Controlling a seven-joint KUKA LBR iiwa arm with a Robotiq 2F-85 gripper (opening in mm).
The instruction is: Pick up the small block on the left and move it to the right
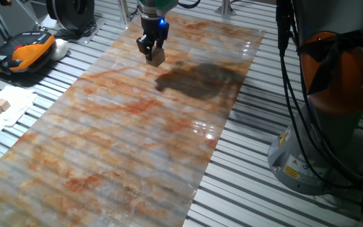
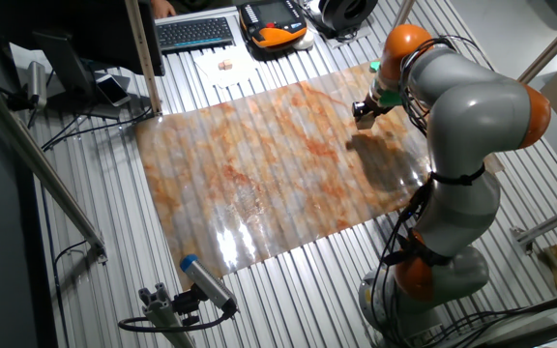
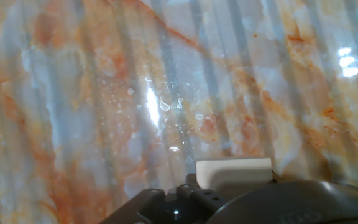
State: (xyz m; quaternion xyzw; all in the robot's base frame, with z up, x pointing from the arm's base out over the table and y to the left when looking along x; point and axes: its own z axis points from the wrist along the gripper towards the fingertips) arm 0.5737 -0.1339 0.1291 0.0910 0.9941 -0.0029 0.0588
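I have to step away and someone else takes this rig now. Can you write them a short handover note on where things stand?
Pincer: shut on the small block, held above the marbled sheet near its far end.
Block: clear of the sheet as far as the fixed views show; the hand view shows its pale face at the fingers.
Other things: two smaller cubes sit on white paper off the sheet, not part of the job.
Done: block picked up.
Left: carry it to the right, set it down, open the pincer.

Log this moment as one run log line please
phase: carrying | gripper: shut on small block | block: lifted above marbled sheet | placement: not yet done
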